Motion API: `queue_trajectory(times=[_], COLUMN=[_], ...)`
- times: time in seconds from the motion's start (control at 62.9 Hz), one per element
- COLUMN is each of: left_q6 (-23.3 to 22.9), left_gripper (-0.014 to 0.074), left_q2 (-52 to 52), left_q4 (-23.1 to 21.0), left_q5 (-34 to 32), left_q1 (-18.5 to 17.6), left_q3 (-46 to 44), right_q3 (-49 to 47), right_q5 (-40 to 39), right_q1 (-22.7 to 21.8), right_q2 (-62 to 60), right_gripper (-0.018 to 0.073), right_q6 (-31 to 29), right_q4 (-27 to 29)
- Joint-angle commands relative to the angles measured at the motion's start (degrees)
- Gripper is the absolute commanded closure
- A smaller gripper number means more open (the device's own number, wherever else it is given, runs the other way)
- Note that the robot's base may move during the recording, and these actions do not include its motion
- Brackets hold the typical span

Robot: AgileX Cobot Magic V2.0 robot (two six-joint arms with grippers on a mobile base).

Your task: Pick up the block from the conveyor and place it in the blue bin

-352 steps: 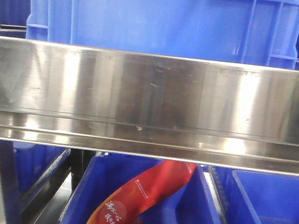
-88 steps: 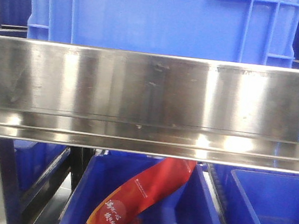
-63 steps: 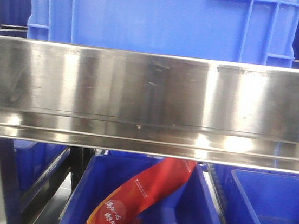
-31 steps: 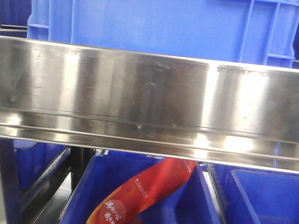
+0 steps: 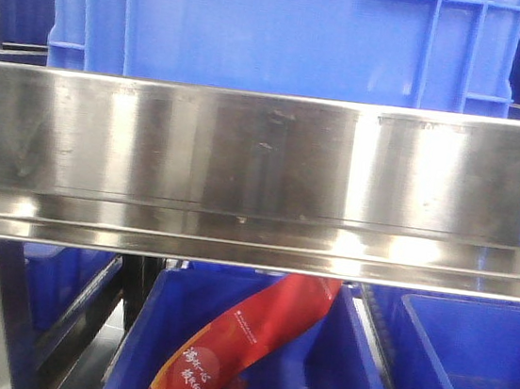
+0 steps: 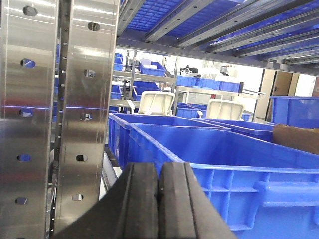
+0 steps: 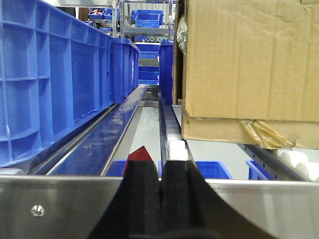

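Blue bin (image 6: 239,164) sits just beyond the closed left claw (image 6: 159,189).

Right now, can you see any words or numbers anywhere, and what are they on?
Red packet in the lower blue bin, front view: white Chinese characters in a round patch and a small white line of print higher up, both too small and blurred to read.
Cardboard box, right wrist view: no print visible.
Blue crates, steel rail and perforated steel posts: no text or labels visible.
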Motion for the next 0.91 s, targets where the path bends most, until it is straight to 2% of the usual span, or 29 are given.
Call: queue_trajectory(times=[0.0,0.064,0.175,0.239,0.382,0.525,0.636,0.747,0.891], left_q6=[-0.11,-0.11,-0.11,-0.11,-0.11,-0.11,-0.11,-0.11,-0.11], left_gripper=[0.0708,0.0708,0.0708,0.0708,0.0708,0.0708,0.0708,0.0708,0.0708], left_q2=[-0.22,-0.22,-0.22,-0.22,-3.18,-11.17,-17.56,-18.02,-18.02], left_q4=[-0.35,-0.23,5.16,8.48,11.99,11.58,9.69,3.68,4.02], left_q5=[-0.87,-0.90,-4.81,-5.59,-5.19,-3.06,-2.30,-2.87,-2.54], left_q1=[0.24,0.27,1.56,3.74,11.01,18.02,20.95,20.35,17.76], left_q3=[-0.01,0.23,3.62,6.18,13.62,21.09,25.35,28.35,28.62], right_q3=[0.00,0.00,0.00,0.00,0.00,0.00,0.00,0.00,0.00], right_q5=[-1.42,-1.42,-1.42,-1.42,-1.42,-1.42,-1.42,-1.42,-1.42], right_q1=[-0.38,-0.38,-0.38,-0.38,-0.38,-0.38,-0.38,-0.38,-0.38], right_q2=[-0.23,-0.23,-0.23,-0.23,-0.23,-0.23,-0.23,-0.23,-0.23], right_gripper=[0.0727,0.0727,0.0727,0.0727,0.0727,0.0727,0.0727,0.0727,0.0727], right_q6=[-0.44,-0.44,-0.44,-0.44,-0.44,-0.44,-0.44,-0.44,-0.44], right_q4=[0.40,0.40,0.40,0.40,0.40,0.40,0.40,0.40,0.40])
